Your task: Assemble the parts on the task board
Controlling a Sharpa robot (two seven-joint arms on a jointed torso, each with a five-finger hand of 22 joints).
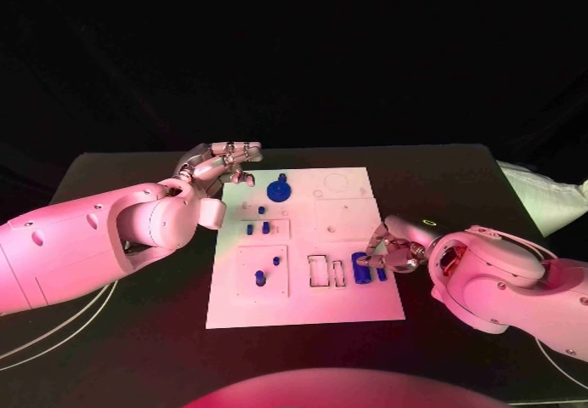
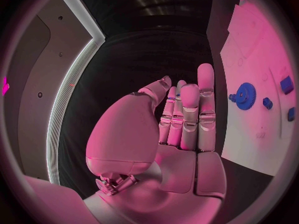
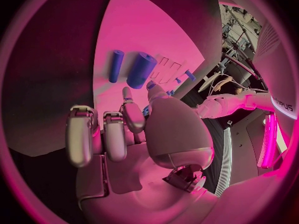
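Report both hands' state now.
Left hand: open, holding nothing.
Right hand: over the blue parts; cannot tell whether it grips one.

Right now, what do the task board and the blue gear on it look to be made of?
The task board looks like matte white plastic or painted sheet: flat, even, no glare, with cut recesses. The blue gear looks like moulded or printed plastic: solid uniform colour, dull surface, crisp teeth in the left wrist view. Neither can be confirmed by look alone.
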